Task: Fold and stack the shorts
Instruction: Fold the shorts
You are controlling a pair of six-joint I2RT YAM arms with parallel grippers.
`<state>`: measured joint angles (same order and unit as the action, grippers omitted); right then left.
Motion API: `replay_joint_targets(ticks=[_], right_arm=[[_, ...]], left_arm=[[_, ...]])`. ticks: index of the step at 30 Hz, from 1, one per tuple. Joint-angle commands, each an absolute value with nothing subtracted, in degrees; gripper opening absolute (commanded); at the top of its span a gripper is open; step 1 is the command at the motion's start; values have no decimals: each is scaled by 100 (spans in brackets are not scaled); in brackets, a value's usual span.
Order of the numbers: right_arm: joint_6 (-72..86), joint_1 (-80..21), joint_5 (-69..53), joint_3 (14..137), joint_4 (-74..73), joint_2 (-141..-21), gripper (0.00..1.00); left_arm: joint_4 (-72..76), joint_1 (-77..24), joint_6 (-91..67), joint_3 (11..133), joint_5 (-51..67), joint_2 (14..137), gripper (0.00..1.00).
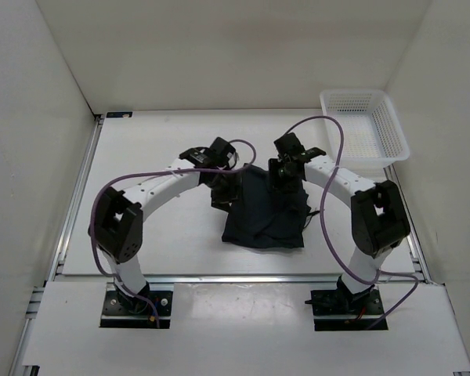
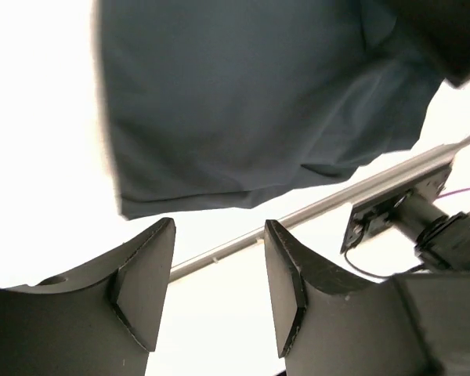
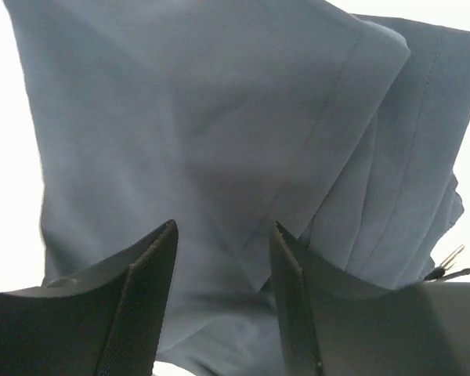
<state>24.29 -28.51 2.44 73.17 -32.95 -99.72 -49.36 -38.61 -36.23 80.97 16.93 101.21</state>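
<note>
The dark navy shorts (image 1: 266,213) lie folded in a rough rectangle on the white table between the two arms. They fill the upper part of the left wrist view (image 2: 251,102) and most of the right wrist view (image 3: 219,133), where a folded layer overlaps another. My left gripper (image 1: 222,190) is open and empty, just above the shorts' left edge. My right gripper (image 1: 280,182) is open and empty above the shorts' far edge, its fingers (image 3: 145,305) spread over the cloth.
A white mesh basket (image 1: 363,125) stands at the back right of the table. Purple cables loop over both arms. A metal rail (image 2: 313,207) and the right arm's base (image 2: 423,219) show in the left wrist view. White walls enclose the table.
</note>
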Motion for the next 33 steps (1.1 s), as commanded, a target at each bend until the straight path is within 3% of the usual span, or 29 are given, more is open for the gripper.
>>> replay_joint_targets(ticks=[1, 3, 4, 9, 19, 20, 21, 22, 24, 27, 33], right_arm=[[2575, -2830, 457, 7513, -3410, -10239, 50], [2575, -2830, 571, 7593, -3541, -10239, 41], [2575, -2830, 641, 7646, -3542, -10239, 30], [2628, -2830, 914, 7796, -3796, -10108, 0], [2769, -2830, 1557, 7901, -3920, -9721, 0], [2769, -2830, 1338, 7901, -3920, -9721, 7], [2699, -2830, 1153, 7806, -3920, -9642, 31], [2698, -2830, 995, 7744, -3850, -9642, 41], [2698, -2970, 905, 7638, -3850, -9571, 50], [2751, -3084, 958, 7515, -3850, -9641, 55], [2751, -3252, 958, 7278, -3797, -9747, 54]], left_arm=[[-5185, -3464, -3516, 8077, 1477, 9563, 61], [-5246, -3200, -3384, 8077, 1477, 9396, 61], [-5308, -3121, -3384, 8077, 1477, 9396, 61], [-5510, -2778, -3182, 8130, 1424, 9272, 61], [-5563, -2224, -2954, 7954, 1424, 8851, 61], [-5563, -2224, -2953, 7893, 1424, 8798, 61], [-5563, -2154, -2953, 7893, 1424, 8798, 61], [-5563, -2101, -2953, 7832, 1424, 8746, 61], [-5563, -2101, -2900, 7779, 1476, 8745, 61], [-5563, -2039, -2848, 7778, 1477, 8745, 61], [-5563, -2039, -2848, 7726, 1477, 8745, 61]])
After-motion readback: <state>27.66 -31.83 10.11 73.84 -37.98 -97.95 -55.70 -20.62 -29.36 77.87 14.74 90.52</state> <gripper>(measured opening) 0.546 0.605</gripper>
